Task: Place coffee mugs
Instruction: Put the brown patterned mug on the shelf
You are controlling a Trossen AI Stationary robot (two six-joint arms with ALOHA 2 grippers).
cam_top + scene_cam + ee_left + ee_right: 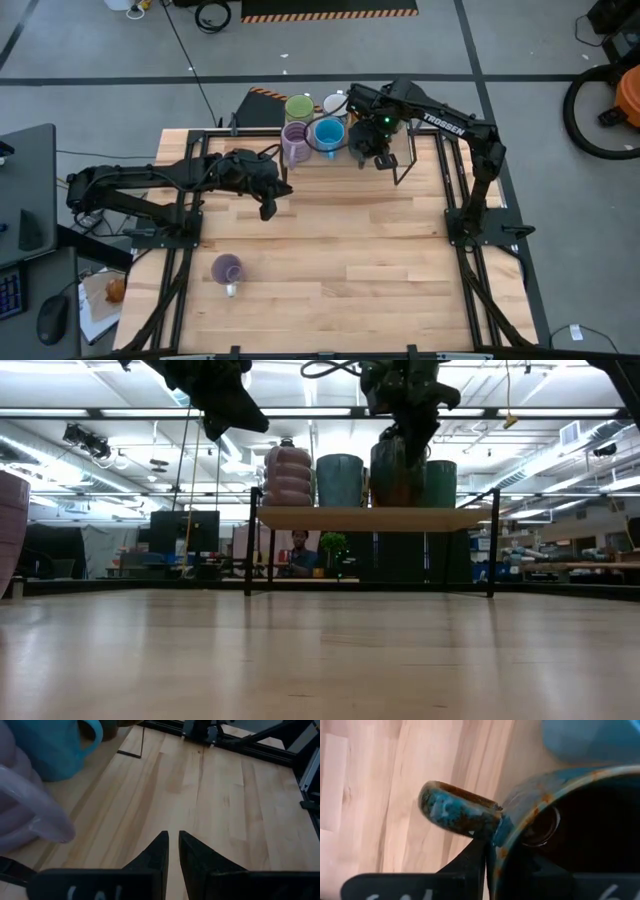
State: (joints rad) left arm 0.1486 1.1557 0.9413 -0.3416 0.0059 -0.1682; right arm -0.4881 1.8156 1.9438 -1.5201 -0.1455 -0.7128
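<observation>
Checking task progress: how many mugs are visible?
6. On the rear rack: green mug, white mug, purple mug, blue mug, and a dark mug beside the blue. A lone purple mug stands on the table front-left. Others may be hidden.

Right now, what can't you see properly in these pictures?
- High view: the right claw covers the dark mug, so its place on the shelf is unclear.
- Low view: the lone purple mug is cut off by the edge.
- Right wrist view: the dark mug hides one finger.
</observation>
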